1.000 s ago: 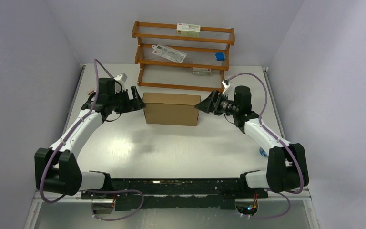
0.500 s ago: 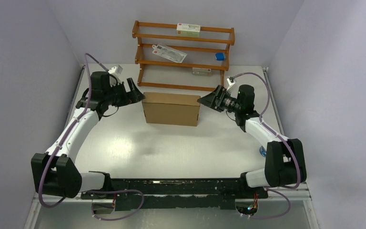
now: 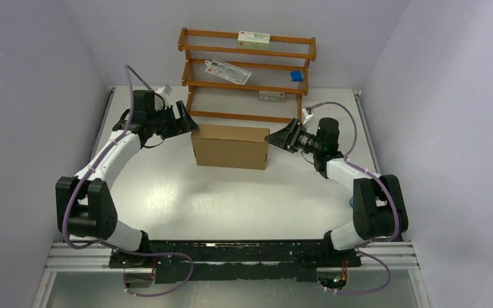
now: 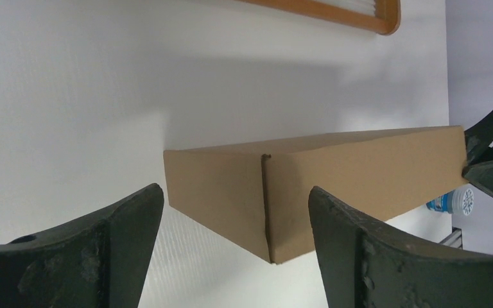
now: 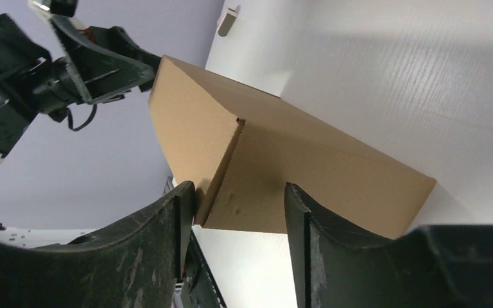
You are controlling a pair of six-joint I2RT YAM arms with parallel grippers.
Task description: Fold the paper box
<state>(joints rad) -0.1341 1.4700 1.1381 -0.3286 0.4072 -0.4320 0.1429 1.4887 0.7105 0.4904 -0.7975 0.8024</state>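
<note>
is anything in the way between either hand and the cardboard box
Nothing visible does. The left hand and right hand face opposite ends of the paper box, close up, with no object between; the wooden rack stands behind the box.

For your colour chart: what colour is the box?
Box: plain brown; left wrist view best.

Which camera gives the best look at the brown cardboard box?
The top external view: the whole paper box shows from above, folded shut. The left wrist view shows only one end and a long side. The right wrist view shows the other end close up, partly hidden.
</note>
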